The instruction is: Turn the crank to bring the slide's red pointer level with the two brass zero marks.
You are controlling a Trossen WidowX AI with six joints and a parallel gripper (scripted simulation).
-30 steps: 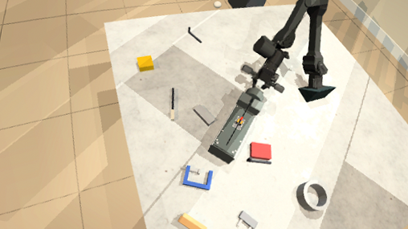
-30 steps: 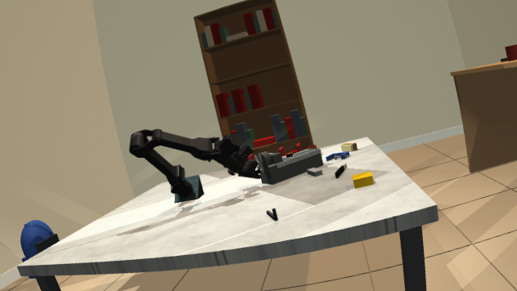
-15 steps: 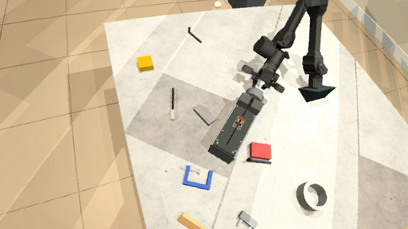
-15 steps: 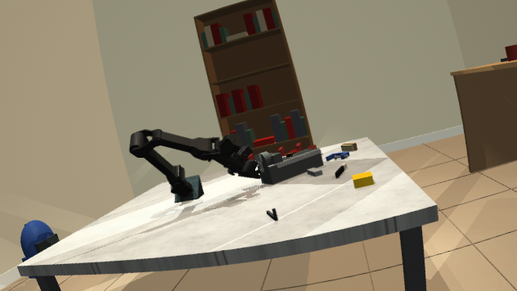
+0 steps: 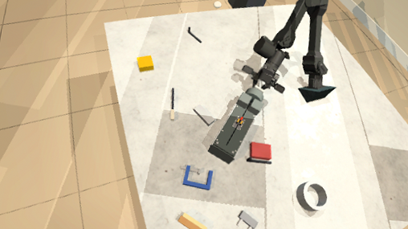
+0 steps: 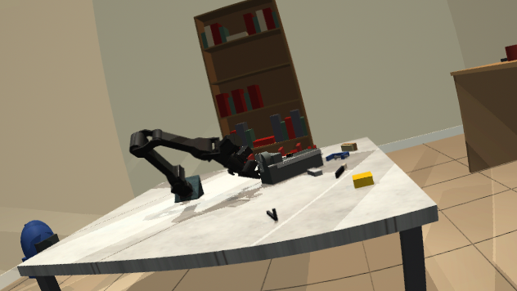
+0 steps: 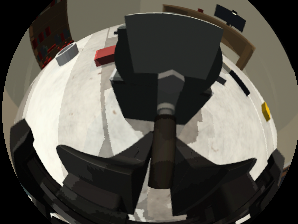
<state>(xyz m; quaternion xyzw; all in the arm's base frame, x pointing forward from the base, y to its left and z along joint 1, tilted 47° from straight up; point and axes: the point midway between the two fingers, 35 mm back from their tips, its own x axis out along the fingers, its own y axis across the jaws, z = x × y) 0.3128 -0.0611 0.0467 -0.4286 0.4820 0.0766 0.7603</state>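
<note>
1. Crank handle (image 7: 163,150) stood at the lower centre of the wrist view, between the jaws, its outer length flanked by both fingers.
2. The grey-green machine (image 5: 228,137) (image 6: 292,168) (image 7: 172,45) lay mid-frame from the top, its red pointer (image 5: 241,118) too small to judge for level.
3. The gripper (image 5: 256,85) (image 6: 258,173) (image 7: 160,136), just above the machine there, was nearly closed, gripping the handle.

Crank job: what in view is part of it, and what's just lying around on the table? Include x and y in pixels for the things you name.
Part of the job:
- slide machine (image 5: 224,137) (image 6: 282,171)
- crank handle (image 7: 164,150)
- red pointer (image 5: 241,118)
- gripper (image 7: 160,136), shut on the handle

Just lying about:
- yellow block (image 5: 145,63) (image 6: 363,180) (image 7: 266,111)
- blue clamp frame (image 5: 196,185)
- grey ring (image 5: 300,194) (image 7: 67,57)
- red block (image 5: 260,151) (image 7: 105,55)
</note>
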